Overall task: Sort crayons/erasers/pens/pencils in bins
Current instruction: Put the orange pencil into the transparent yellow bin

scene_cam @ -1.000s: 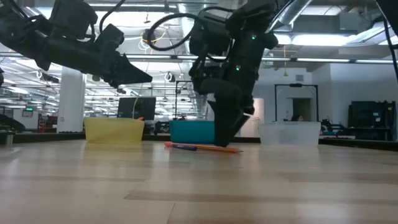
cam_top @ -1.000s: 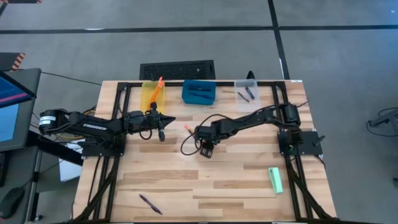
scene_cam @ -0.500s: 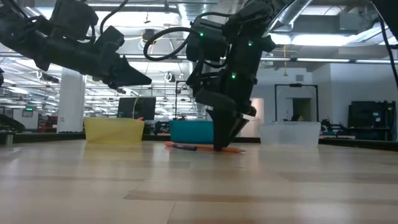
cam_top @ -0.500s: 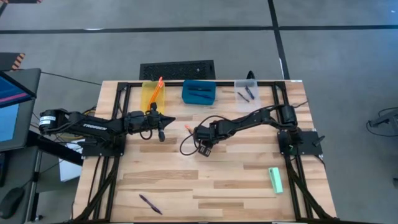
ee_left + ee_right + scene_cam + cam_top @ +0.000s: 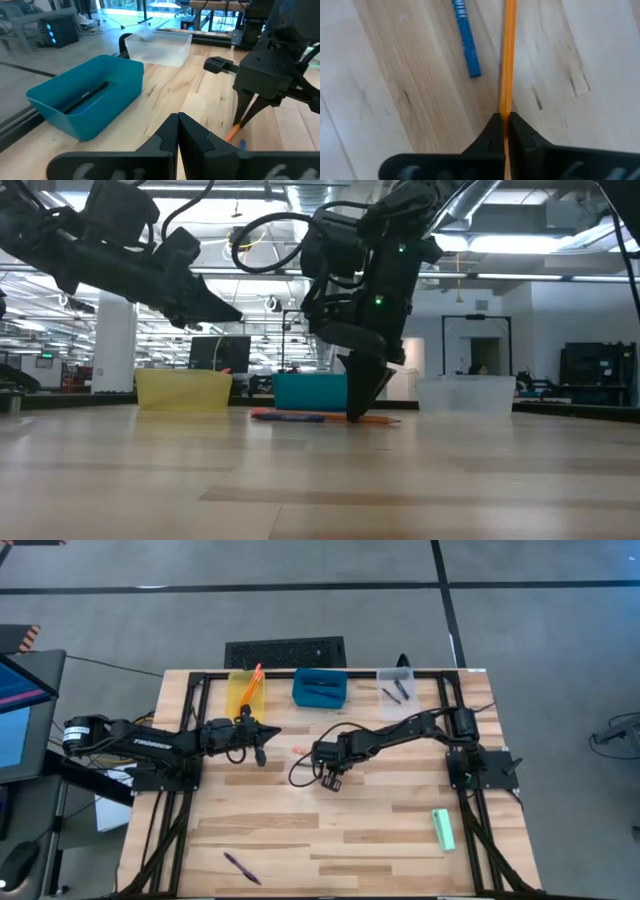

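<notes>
Pencil [image 5: 508, 55] is pinched flat on the counter [image 5: 400, 830] by the right pincer [image 5: 503, 126], blue pen [image 5: 465, 37] just beside. Beyond it: pencils in yellow bin [image 5: 245, 690], pen in blue bin [image 5: 85, 100], pens in clear bin [image 5: 397, 686]. Left pincer [image 5: 178, 131] is kept closed, empty.

- The right arm reaches from the table's right edge toward its middle, wrist bent so the right gripper [image 5: 322, 754] points down at the tabletop.
- Its 2 dark fingers [image 5: 492, 131] are pinched together on a long thin orange pencil [image 5: 508, 55], with the tips down at the wood.
- The left arm stretches level from the left edge, and the left gripper [image 5: 268, 732] hangs above the table with its 2 fingers [image 5: 167, 135] pressed together on nothing.
</notes>
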You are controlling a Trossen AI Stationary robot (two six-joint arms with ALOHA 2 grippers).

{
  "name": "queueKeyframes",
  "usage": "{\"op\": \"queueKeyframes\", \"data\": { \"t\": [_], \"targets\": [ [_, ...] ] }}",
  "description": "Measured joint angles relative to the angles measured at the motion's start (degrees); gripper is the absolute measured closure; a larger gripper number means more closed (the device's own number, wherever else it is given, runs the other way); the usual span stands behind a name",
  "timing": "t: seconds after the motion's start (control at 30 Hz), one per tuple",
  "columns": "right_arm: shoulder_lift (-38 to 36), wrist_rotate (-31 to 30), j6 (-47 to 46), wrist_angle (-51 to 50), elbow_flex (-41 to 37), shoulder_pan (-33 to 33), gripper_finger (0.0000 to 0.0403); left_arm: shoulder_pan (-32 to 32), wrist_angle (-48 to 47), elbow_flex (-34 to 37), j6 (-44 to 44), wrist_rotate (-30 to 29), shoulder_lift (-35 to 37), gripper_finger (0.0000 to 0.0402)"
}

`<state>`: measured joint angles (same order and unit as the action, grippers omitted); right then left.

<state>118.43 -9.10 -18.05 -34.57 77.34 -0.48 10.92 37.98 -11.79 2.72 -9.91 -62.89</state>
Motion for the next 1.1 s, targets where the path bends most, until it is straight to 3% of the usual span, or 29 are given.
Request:
{"op": "queueKeyframes", "data": {
  "t": [0.17,0.3,0.5,0.67,0.9,1.1],
  "targets": [
    [-2.46,-0.8,1.39,0.7,-1.83,0.01,0.039,-0.02,0.0,0.0,0.01,0.52,0.0,0.0401],
    [-6.84,-0.91,1.06,6.27,-8.62,-0.82,0.0391,-0.02,0.02,0.0,0.09,0.48,0.0,0.0401],
    [-14.04,-0.7,-1.82,21.96,-21.18,-2.74,0.0398,-0.02,0.95,0.0,0.95,1.05,0.0,0.0401],
    [-18.4,1.95,-2.02,37.11,-28.46,-4.75,0.0394,0.0,5.01,0.0,3.57,5.05,0.0,0.0401],
    [-21.86,4.69,-2.04,49.94,-30.81,-8.28,0.0397,1.37,11.6,-0.04,13.08,6.75,0.0,0.0396],
    [-22.56,9.68,-2.96,65.31,-30.76,-10.2,0.0398,4.45,13.08,-1.31,19.75,13.24,0.0,0.0337]
  ]
}}
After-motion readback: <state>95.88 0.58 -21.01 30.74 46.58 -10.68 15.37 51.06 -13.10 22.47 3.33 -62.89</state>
